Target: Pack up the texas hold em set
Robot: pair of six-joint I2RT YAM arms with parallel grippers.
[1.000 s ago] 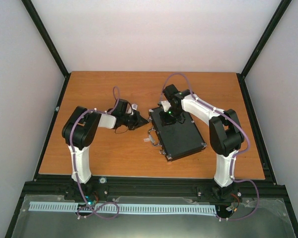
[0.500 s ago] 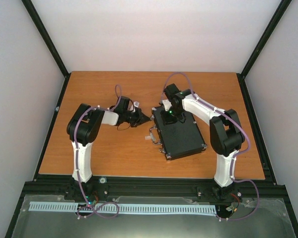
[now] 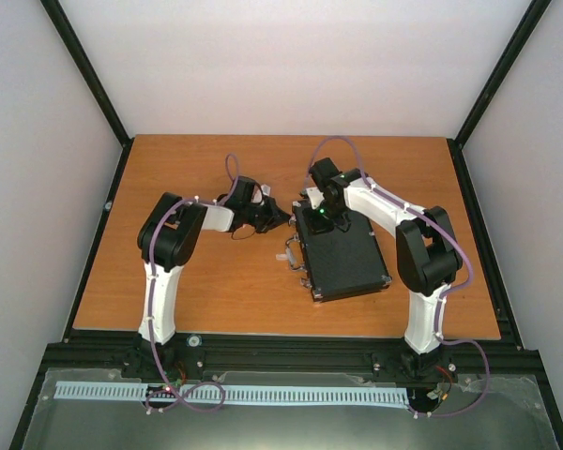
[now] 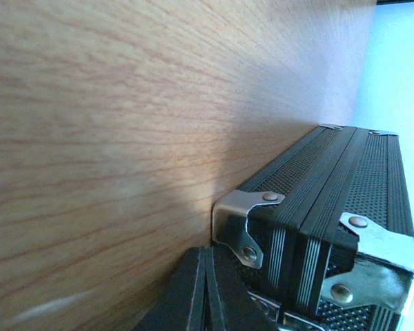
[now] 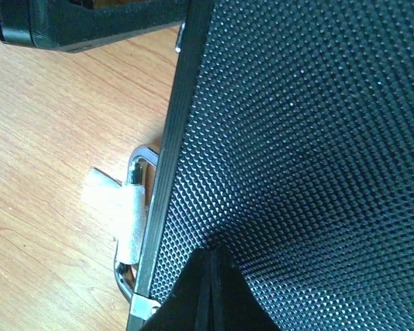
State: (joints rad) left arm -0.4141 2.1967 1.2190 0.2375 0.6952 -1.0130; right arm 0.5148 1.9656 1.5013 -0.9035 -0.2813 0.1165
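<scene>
The flat black case (image 3: 342, 258) of the texas hold em set lies closed on the wooden table, right of centre, with silver corners and a handle (image 3: 293, 255) on its left side. My left gripper (image 3: 283, 217) is shut and empty, its tips against the case's far-left silver corner (image 4: 241, 221). My right gripper (image 3: 321, 223) is shut too, its tips pressed down on the dimpled lid (image 5: 310, 138) near the far end. White tape is wrapped round the chrome handle (image 5: 132, 207). No chips, dice or disc show.
Black frame posts and white walls enclose the table (image 3: 197, 291). A slotted white cable duct (image 3: 225, 394) runs below the near rail. Both arm bases stand at the near edge.
My left gripper has swung right and farther back until it touches the case's corner. The case has turned slightly. The right gripper stays pressed on the lid.
</scene>
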